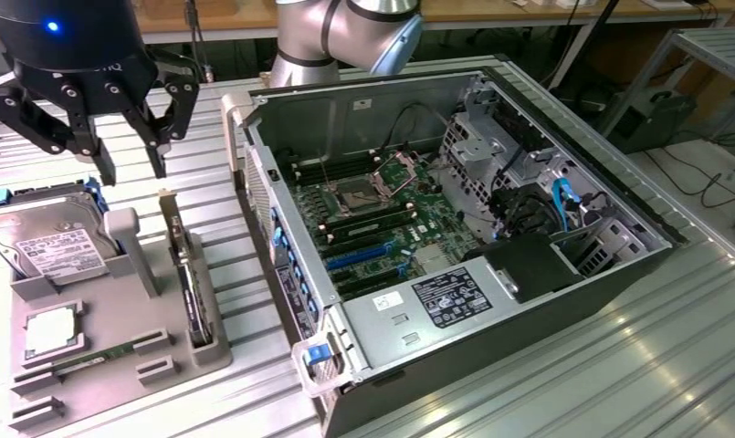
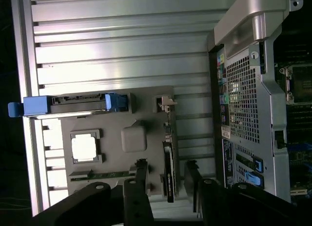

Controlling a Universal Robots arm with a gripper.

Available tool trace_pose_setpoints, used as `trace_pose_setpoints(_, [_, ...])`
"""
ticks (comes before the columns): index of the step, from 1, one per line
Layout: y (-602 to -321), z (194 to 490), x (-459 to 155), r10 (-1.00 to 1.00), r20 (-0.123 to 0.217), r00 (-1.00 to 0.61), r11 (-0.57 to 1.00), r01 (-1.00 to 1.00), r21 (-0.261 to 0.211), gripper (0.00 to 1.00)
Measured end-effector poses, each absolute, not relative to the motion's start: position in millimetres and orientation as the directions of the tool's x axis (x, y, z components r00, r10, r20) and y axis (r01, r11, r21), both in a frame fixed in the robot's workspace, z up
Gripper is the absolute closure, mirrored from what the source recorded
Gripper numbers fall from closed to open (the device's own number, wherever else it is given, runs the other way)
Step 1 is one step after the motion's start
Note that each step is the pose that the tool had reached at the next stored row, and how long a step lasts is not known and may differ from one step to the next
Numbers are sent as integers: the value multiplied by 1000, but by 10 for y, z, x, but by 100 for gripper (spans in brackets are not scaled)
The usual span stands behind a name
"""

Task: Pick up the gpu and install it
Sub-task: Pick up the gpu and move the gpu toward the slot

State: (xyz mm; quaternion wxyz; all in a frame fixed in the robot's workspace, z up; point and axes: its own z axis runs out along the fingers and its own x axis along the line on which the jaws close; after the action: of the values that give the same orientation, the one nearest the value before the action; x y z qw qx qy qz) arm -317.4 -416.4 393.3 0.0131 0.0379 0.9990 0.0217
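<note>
While the gpu (image 1: 194, 292) is standing on its thin edge in a slot of the gray tray (image 1: 123, 315), the gripper (image 1: 133, 173) is hanging in the air above the tray's far end. Its fingers are spread apart with nothing between them, so it is open and carrying nothing.

The card is sitting along the side of the tray nearest the computer case (image 1: 342, 114). Its long axis is running from the tray's far end toward the near end, roughly alongside the case's wall.

From the gripper, the card is lying below and slightly toward the exterior view's right. Nothing is touching it, and there is clear air between the fingertips and its top edge.

Through the wrist view, the gpu (image 2: 168, 172) is showing as a dark strip with one of the fingers (image 2: 139, 192) on either side. By my reading, the gripper is lining up across the card's thickness, not along its length.

Further out, the hard drive (image 1: 50, 251) is sitting upright at the exterior view's left, well apart from the card. The memory stick (image 1: 93, 358) is lying in its own slot. On the table (image 1: 586, 365), the case is lying open, and the card is not yet lifted.
</note>
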Motion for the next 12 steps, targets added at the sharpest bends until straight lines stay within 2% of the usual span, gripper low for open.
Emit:
trace_pose_setpoints(1, [-4164, 3933, -3174, 76, -24, -997, 996, 75, 44, 58])
trace_pose_setpoints(3, [-4165, 3933, -3174, 76, -24, -997, 996, 75, 44, 46])
trace_pose_setpoints(4, [-4165, 3933, -3174, 76, -24, -997, 996, 75, 44, 46])
trace_pose_setpoints(5, [-4165, 3933, -3174, 74, -24, -997, 996, 73, 44, 40])
trace_pose_setpoints(12, [-4172, 3923, -3174, 40, -24, -999, 998, 39, 44, 40])
